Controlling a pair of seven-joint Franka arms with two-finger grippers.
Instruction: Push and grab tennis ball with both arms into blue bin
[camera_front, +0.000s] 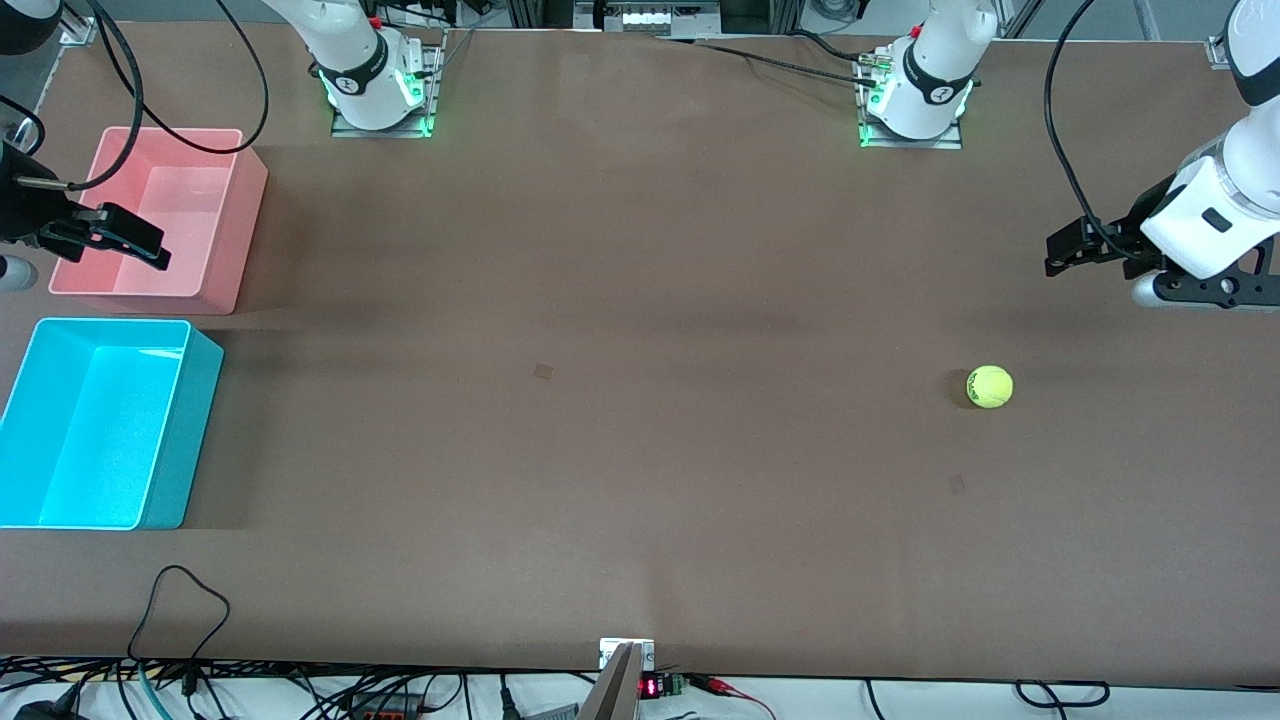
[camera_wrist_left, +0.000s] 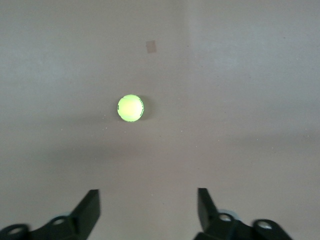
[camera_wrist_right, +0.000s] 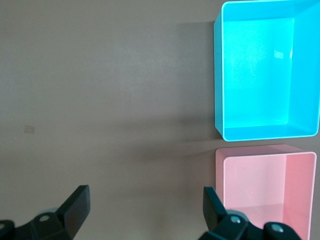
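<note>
The tennis ball (camera_front: 989, 387) lies on the brown table toward the left arm's end; it also shows in the left wrist view (camera_wrist_left: 130, 108). My left gripper (camera_front: 1062, 252) hangs open and empty in the air, apart from the ball, and its own view shows the jaws spread wide (camera_wrist_left: 148, 200). The blue bin (camera_front: 185, 430) stands at the right arm's end and holds nothing; it also shows in the right wrist view (camera_wrist_right: 218, 75). My right gripper (camera_front: 150, 248) is open and empty over the table beside the pink bin (camera_front: 235, 230), with its jaws wide apart in its own view (camera_wrist_right: 145, 197).
The pink bin (camera_wrist_right: 220, 175) stands beside the blue bin, farther from the front camera. Two small tape marks (camera_front: 543, 372) (camera_front: 957, 484) lie on the table. Cables (camera_front: 180, 600) trail along the table's near edge.
</note>
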